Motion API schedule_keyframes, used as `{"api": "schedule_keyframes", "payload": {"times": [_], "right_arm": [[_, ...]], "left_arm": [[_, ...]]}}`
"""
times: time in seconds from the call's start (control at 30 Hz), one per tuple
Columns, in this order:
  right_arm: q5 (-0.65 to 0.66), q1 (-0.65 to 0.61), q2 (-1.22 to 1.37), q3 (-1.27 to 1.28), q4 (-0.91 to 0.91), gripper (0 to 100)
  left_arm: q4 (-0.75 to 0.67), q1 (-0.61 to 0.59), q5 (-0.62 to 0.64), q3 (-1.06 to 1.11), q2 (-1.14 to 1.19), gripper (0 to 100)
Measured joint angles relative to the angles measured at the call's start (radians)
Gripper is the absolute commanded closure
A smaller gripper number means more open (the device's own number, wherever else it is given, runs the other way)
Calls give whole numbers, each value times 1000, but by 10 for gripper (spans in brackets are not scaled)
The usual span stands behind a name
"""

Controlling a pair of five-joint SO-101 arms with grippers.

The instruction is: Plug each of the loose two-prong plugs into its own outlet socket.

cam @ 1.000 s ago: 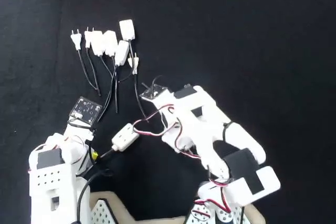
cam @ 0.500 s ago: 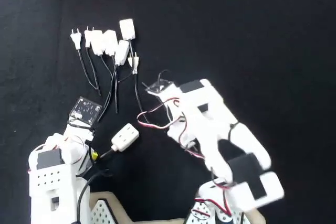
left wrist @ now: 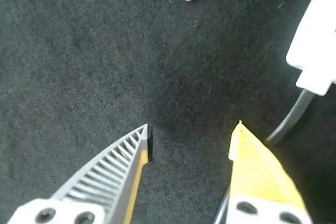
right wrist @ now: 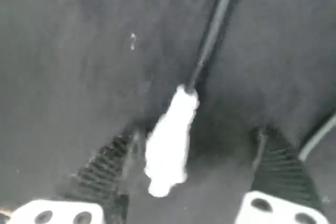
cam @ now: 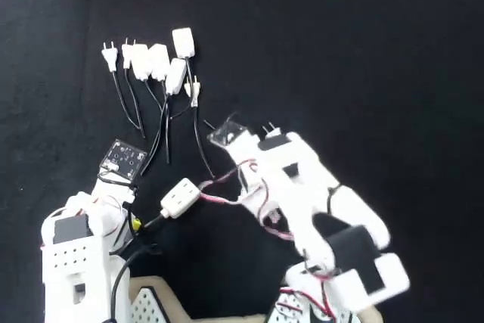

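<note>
Right wrist view: plug (right wrist: pixel 168 148), front hidden, between parted fingers (right wrist: pixel 107 174).

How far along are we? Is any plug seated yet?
Done: nothing visibly. The near socket shows no plug in it, and the plug cluster lies loose. In hand: the right gripper, fingers open, straddles one white plug. The left gripper is open over cloth. Left: every insertion.

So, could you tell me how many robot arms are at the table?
2. The left arm sits at the near-left edge beside a socket block; the right arm is over mid-table, its pincer straddling a white plug.
</note>
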Motion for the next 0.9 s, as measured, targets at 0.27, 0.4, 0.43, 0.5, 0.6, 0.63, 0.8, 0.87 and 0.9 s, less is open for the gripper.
{"api": "schedule_keyframes", "payload": {"times": [0.27, 0.4, 0.43, 0.5, 0.6, 0.63, 0.8, 0.87, 0.9], "right_arm": [[-11, -5, 0, -3, -38, 956], [-11, -3, -2, -12, -35, 956], [-11, -3, -2, -17, -29, 956], [-11, -3, -9, -31, -8, 971], [-12, -6, -40, -23, 29, 982], [-12, -9, -60, -11, 51, 983], [-12, -12, -199, -11, 149, 983], [-12, -12, -249, -11, 166, 984], [-9, -12, -262, -11, 166, 984]], "left_arm": [[0, 0, 0, 0, 0, 748], [0, 0, 0, 0, 0, 748], [0, 0, 0, 0, 0, 748], [0, 0, 0, 0, 0, 748], [0, 0, 0, 0, 0, 748], [0, 0, 0, 0, 0, 748], [0, 0, 0, 0, 0, 748], [0, 0, 0, 0, 0, 748], [0, 0, 0, 0, 0, 748]]}}
